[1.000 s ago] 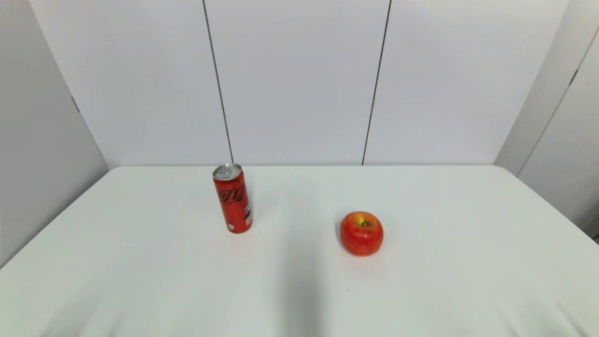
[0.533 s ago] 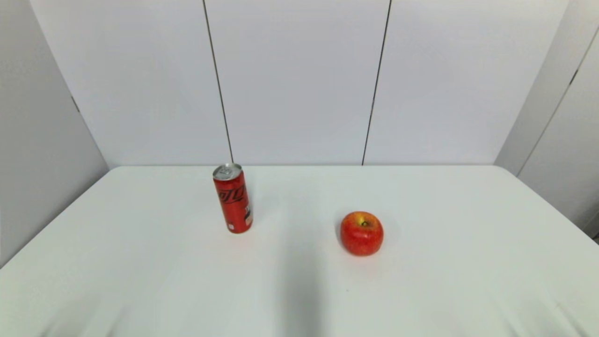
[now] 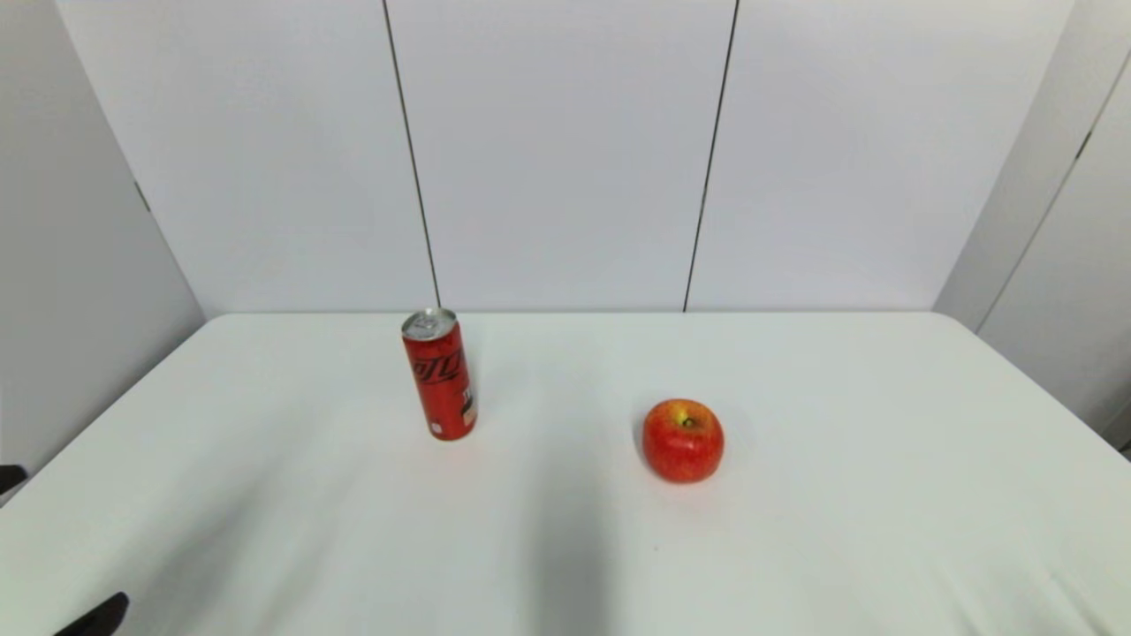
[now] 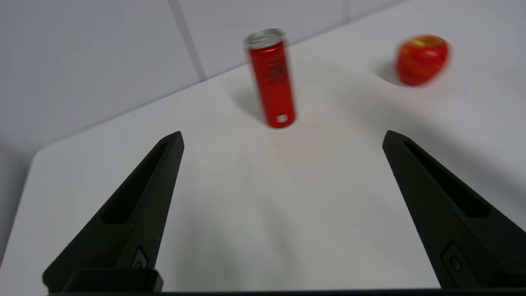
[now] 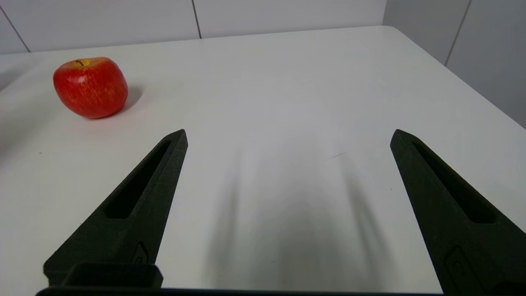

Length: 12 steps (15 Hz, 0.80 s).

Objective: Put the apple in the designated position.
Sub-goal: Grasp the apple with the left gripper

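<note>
Red drink can (image 3: 439,374) standing upright on white table (image 3: 795,530), black script lettering on its red side, too small and slanted to read, small pale label patch near its base illegible, no other text, numbers or signs readable anywhere.
</note>
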{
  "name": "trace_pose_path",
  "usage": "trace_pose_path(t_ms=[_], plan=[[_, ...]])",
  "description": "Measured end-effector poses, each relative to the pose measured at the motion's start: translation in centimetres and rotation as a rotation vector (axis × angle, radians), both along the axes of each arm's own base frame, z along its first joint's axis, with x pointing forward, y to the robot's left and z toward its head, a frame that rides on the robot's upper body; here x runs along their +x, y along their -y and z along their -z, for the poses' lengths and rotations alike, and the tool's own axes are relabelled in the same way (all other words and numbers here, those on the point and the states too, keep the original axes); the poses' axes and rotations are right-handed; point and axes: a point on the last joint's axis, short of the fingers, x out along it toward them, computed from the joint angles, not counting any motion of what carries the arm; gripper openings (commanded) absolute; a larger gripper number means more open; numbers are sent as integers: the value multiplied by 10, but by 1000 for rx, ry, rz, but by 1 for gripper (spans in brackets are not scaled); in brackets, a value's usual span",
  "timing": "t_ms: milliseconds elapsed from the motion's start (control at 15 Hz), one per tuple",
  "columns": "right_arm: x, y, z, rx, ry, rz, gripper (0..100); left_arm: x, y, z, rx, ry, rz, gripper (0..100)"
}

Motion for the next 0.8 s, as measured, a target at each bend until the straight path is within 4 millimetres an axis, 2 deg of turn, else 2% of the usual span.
trace_pose_path(t_ms=[200,400,600,800], plan=[[0,0,0,0,0,0,100,36,10,-13,158,-10,288,100],[0,0,0,-1,0,0,100,78,25,-10,287,-11,544,100],[0,0,0,0,0,0,100,118,57,2,335,-90,767,100],[0,0,0,0,0,0,100,158,98,15,334,-215,900,100]])
